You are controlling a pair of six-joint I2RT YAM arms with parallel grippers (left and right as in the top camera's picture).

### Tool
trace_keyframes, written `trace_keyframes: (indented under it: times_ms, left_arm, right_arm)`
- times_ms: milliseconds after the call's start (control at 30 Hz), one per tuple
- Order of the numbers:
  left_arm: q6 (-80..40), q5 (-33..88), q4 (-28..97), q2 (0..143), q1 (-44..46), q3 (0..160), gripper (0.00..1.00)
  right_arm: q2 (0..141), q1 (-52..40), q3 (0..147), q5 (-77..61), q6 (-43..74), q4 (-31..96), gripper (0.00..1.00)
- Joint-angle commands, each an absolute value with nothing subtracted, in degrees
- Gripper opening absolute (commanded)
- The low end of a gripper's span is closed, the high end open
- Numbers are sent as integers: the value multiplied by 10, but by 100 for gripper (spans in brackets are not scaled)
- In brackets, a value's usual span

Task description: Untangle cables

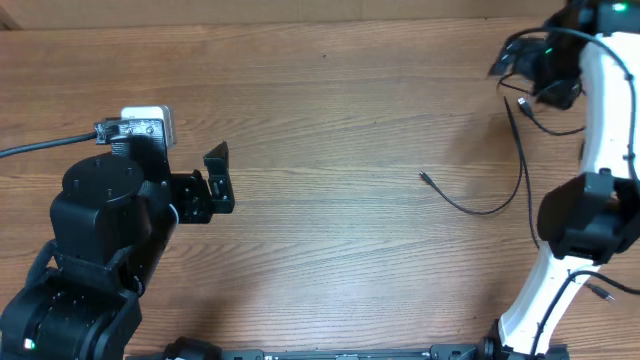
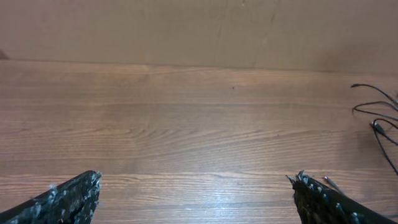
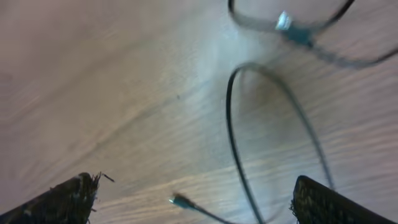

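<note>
Thin black cables point(image 1: 508, 195) lie on the wooden table at the right; one strand curves down from the right arm and ends in a small plug point(image 1: 424, 178). My right gripper point(image 1: 528, 70) hovers open over them at the far right. In the right wrist view, which is blurred, a black loop point(image 3: 231, 124), a small plug end point(image 3: 179, 200) and a silvery plug point(image 3: 284, 21) lie below and between the wide-apart fingers point(image 3: 68, 199), nothing held. My left gripper point(image 1: 220, 176) stands open and empty over bare wood at the left. The left wrist view shows cable strands point(image 2: 378, 113) far right.
A thick black wire point(image 1: 40, 146) runs off the left edge from the left arm. The white right arm point(image 1: 600, 130) stands over the right edge, with another small cord end point(image 1: 600, 293) beside its base. A wall point(image 2: 186, 28) rises behind the table.
</note>
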State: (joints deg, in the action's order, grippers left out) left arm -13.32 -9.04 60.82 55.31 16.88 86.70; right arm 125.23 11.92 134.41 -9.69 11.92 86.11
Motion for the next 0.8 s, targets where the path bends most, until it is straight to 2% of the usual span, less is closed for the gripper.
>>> trace_keyframes:
  times_ms: [0, 167, 300, 433, 633, 767]
  left_arm:
    - [-122, -96, 601, 555, 173, 866, 100]
    - [-125, -94, 599, 555, 173, 866, 100]
    - [-125, -91, 594, 555, 173, 866, 99]
    - [-125, -89, 592, 555, 173, 866, 100]
    - [-144, -84, 588, 555, 173, 866, 100]
    - [-145, -74, 581, 555, 173, 866, 99]
  right_arm:
    - [1241, 149, 1413, -103, 100, 861, 100]
    - [1241, 211, 1440, -93, 106, 841, 100]
    - [1243, 252, 1436, -15, 166, 838, 100]
    - [1243, 282, 1428, -11, 186, 827, 100]
    - [1246, 293, 1318, -20, 242, 787, 100]
    - [1247, 293, 1209, -117, 286, 708, 100]
